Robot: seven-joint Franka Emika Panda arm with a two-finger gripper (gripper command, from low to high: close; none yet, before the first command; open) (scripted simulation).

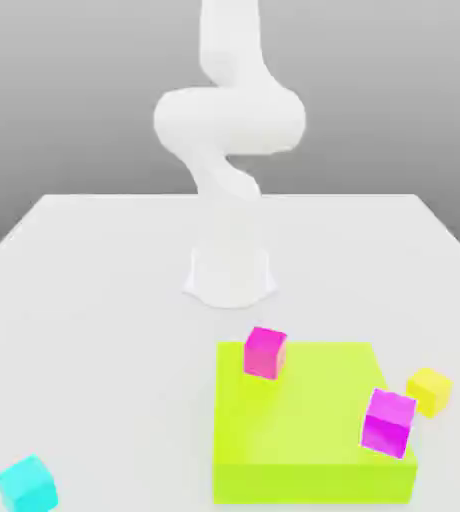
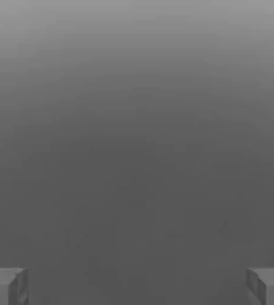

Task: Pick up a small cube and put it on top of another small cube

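Claw (image 2: 137,286) stands spread wide, well apart from the cyan cube (image 1: 28,486) on the white table (image 1: 114,350).

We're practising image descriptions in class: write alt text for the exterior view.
A white robot arm stands behind a lime-green block with two magenta cubes; a cyan cube lies left, a yellow cube right.

Cyan cube (image 1: 28,486): bare table (image 1: 124,340) around it, your approach free on every side in view. Yellow cube (image 1: 429,391): tight; lime-green block (image 1: 299,405) just beside it, magenta cube (image 1: 388,423) near, toward the exterior view's left. Second magenta cube (image 1: 265,353) stands between you and a low crossing over the block.
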